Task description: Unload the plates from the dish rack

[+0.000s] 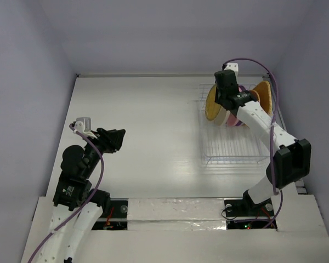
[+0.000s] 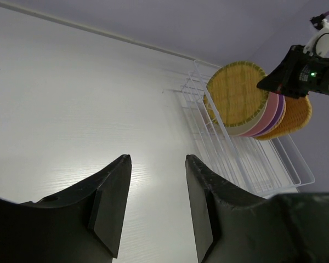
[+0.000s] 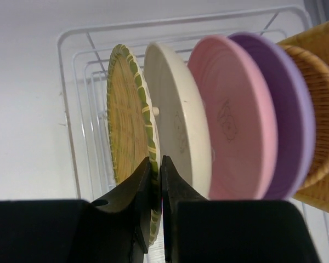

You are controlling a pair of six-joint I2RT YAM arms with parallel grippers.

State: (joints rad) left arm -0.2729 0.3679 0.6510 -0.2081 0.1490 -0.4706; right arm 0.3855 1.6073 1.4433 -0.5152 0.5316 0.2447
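Observation:
The white wire dish rack (image 1: 233, 148) stands at the right of the table. Several plates stand upright at its far end: a yellow textured plate (image 3: 126, 126), a cream plate (image 3: 178, 118), a pink plate (image 3: 236, 115), a purple plate (image 3: 288, 104) and orange woven plates (image 3: 321, 109). My right gripper (image 3: 156, 164) is shut on the rim of the yellow textured plate (image 1: 213, 104), one finger on each side of it. My left gripper (image 2: 156, 164) is open and empty, well above the table at the left (image 1: 114, 139). The plates (image 2: 238, 93) also show in the left wrist view.
The near part of the dish rack (image 2: 252, 164) holds no plates. Grey walls close the table at the back and both sides. The right arm (image 1: 263, 123) reaches over the rack.

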